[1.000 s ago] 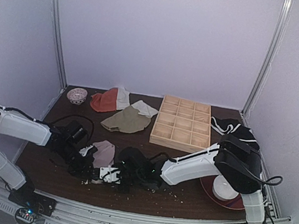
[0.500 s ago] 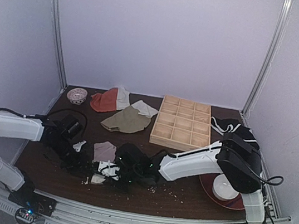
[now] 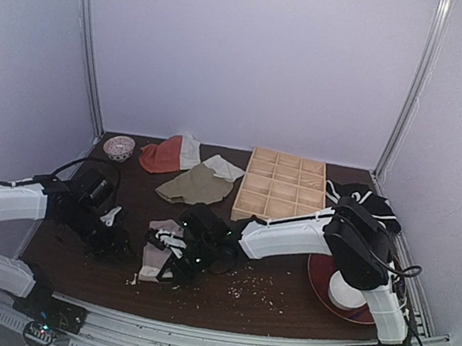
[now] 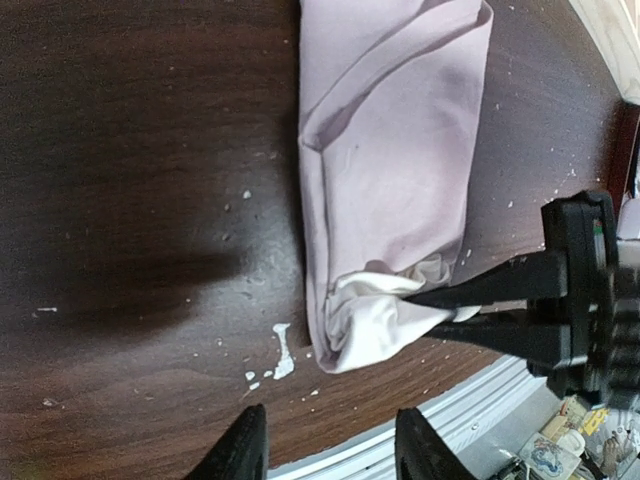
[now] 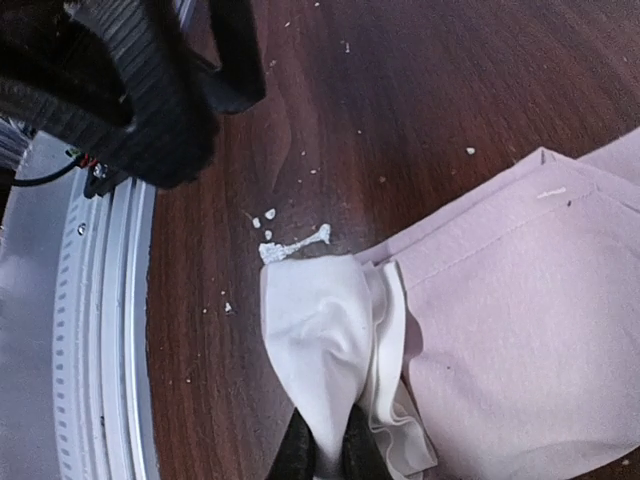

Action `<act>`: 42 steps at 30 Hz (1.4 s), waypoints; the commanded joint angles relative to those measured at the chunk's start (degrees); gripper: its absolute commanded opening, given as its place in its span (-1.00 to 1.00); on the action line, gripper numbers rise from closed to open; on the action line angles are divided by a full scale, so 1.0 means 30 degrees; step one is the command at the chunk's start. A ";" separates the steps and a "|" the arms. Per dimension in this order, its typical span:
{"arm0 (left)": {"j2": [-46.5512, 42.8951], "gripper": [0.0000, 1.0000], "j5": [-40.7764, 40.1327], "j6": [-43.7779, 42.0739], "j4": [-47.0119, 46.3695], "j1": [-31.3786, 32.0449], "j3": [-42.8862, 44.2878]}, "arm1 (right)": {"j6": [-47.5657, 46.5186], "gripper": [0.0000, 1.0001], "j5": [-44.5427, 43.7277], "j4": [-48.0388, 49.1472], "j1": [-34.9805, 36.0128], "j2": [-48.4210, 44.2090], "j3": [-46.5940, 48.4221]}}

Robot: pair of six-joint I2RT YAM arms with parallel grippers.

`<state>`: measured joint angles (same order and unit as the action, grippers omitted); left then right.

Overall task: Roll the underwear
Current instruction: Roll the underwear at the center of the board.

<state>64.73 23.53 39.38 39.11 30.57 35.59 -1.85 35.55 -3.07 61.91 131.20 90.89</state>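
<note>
Right wrist view catches what the top view hides: the right gripper [image 5: 328, 445] pinching the white waistband of the underwear [image 5: 520, 330]. Left gripper [image 4: 325, 455], fingers spread, hangs empty beside the underwear.

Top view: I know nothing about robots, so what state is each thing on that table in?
underwear: folded into a narrow strip, flat on the table, not yet rolled
right fingers: shut on the underwear's white waistband end
left fingers: open, holding nothing
wooden tray: compartments look empty
olive-green cloth: crumpled, lying loose
orange-red and white cloth: crumpled, lying loose
</note>
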 commanded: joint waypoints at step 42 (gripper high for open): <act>0.3523 -0.28 0.0824 0.0907 -0.9182 0.1176 -0.2189 | 0.8206 -1.00 0.3257 -0.2014 -0.1600 0.1926 0.0725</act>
<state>73.56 25.32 43.31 16.91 33.61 28.32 23.86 47.79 -2.48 57.30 134.54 92.95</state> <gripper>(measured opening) 0.389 0.040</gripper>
